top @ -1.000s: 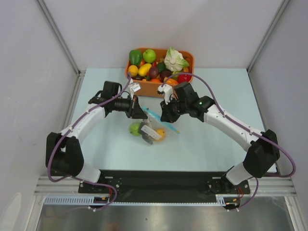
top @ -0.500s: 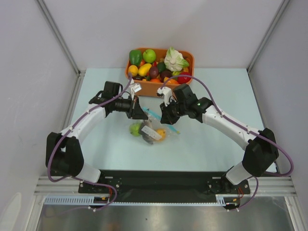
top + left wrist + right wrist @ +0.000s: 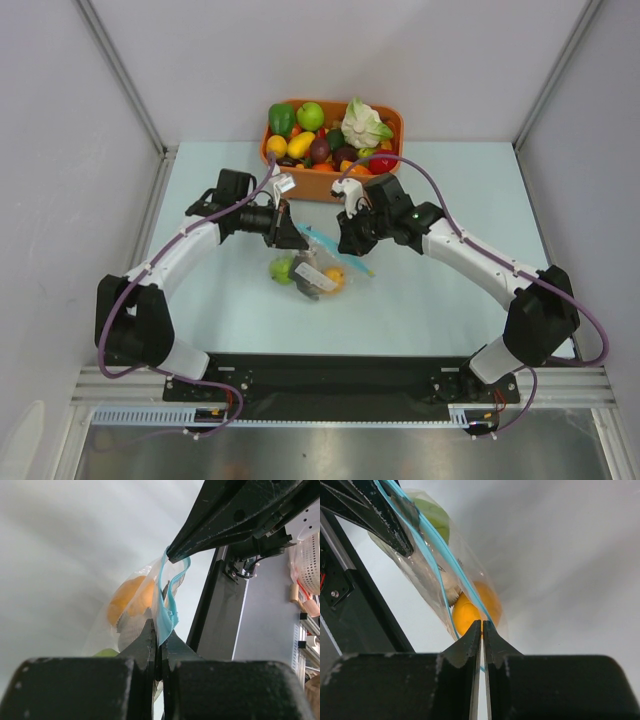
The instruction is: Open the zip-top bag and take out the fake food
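We squeeze the light-blue strip of the small clear crinkly zip-top bag [image 3: 318, 262] tight, left gripper [image 3: 159, 641] at 9 o'clock, right gripper [image 3: 482, 630] at 3, ready to pull it open. It hangs at 6 o'clock from the orange plastic tub [image 3: 398, 118], round toy fruits [image 3: 333, 278] inside.

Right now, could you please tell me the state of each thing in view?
zip-top bag: pinched at its blue strip by both grippers, zip partly parted.
fake food: inside the bag.
left gripper: shut on the bag's strip.
right gripper: shut on the bag's strip.
orange tub: full of toy produce.
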Controlling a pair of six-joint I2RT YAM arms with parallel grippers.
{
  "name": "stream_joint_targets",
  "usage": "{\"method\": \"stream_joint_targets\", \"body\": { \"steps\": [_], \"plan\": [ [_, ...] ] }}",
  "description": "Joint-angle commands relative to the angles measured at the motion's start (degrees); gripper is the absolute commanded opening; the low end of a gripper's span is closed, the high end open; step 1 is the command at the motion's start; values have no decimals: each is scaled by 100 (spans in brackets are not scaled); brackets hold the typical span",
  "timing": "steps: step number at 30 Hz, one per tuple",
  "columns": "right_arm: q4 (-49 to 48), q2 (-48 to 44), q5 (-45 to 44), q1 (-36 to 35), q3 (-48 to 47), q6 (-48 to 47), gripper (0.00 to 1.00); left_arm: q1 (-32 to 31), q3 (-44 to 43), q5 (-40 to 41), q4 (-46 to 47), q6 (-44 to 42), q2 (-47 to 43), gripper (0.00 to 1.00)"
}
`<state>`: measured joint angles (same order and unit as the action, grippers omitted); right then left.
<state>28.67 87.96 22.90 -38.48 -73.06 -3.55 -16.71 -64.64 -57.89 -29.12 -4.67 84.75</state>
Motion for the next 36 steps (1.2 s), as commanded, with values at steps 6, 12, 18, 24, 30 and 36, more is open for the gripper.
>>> {"method": "stream_joint_targets", "body": {
  "steps": [6,12,18,24,30,36],
  "plan": [
    [-282,10,118,-54,-95,4,10,-69,-295,-293,3,-236,-29,0],
    [-379,98,452,-212,-130,65,10,-78,-295,-267,21,-236,-2,0],
    [-476,177,725,-283,-121,127,10,-87,-295,-275,12,-236,33,0],
    [-826,335,874,-292,-139,188,11,-122,-321,-364,-41,-254,50,0],
    [-1414,397,1295,-239,-16,329,23,-140,-295,-416,-58,-263,24,11],
    [-1646,494,1815,-125,134,461,47,-140,-295,-451,-50,-254,59,24]
  ]
}}
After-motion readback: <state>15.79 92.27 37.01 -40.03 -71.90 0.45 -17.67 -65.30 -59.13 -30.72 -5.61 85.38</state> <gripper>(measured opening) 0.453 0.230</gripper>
